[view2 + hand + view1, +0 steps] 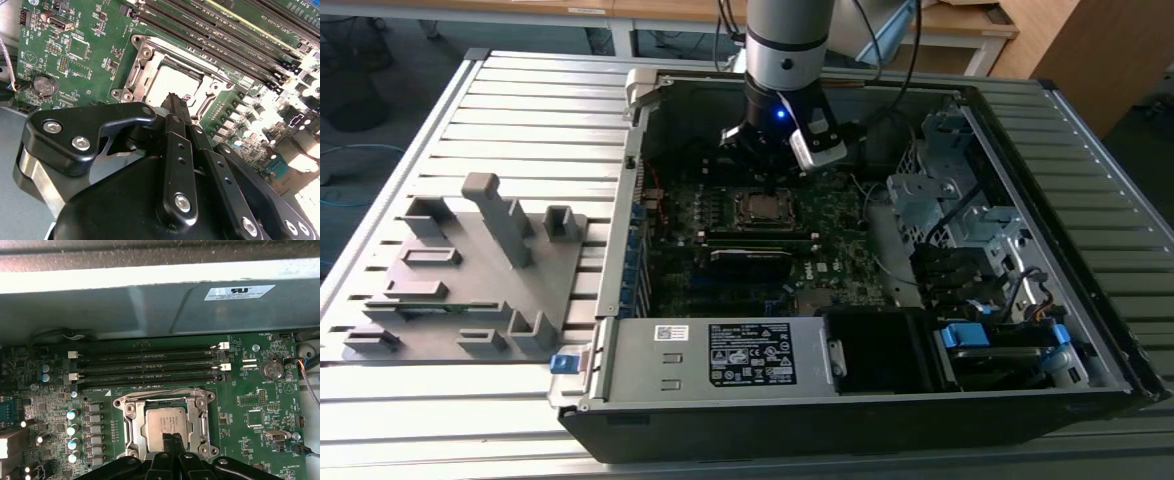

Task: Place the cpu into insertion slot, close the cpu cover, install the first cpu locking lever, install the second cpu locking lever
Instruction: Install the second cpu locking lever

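A: Left to right, quickly. What is logged first?

B: In the exterior view a grey moulded fixture (467, 270) is seen on the slatted surface (520, 110), on the exterior view's left. Just beside it an open computer case (854, 415) is laid flat, with the arm lowered into it from above.

A: And the task's things?

B: The insertion slot (761, 208) is found near the middle of the green board. In the first wrist view the cpu (160, 420) is seen seated flat in it, silver top up. The cpu cover (131, 427) is laid down around it, its window framing the chip. Long black memory slots (145, 367) are passed beyond the socket, and a coin battery (272, 370) is noted well apart.

A: Tool state?

B: The tool (171, 436) is held right over the cpu's near edge with its fingers (172, 107) pressed together. Nothing is seen clamped between them. Contact with the chip cannot be told.

A: Step in hand?

B: Placement and cover closing are judged done, so the lever stage is taken as current. Whether either thin wire lever is already hooked cannot be told.

A: What is called for?

B: A narrow, well-aimed push is judged necessary: a lever is to be caught with the closed tips, pressed down and tucked under its hook without the cover or board parts being scraped.
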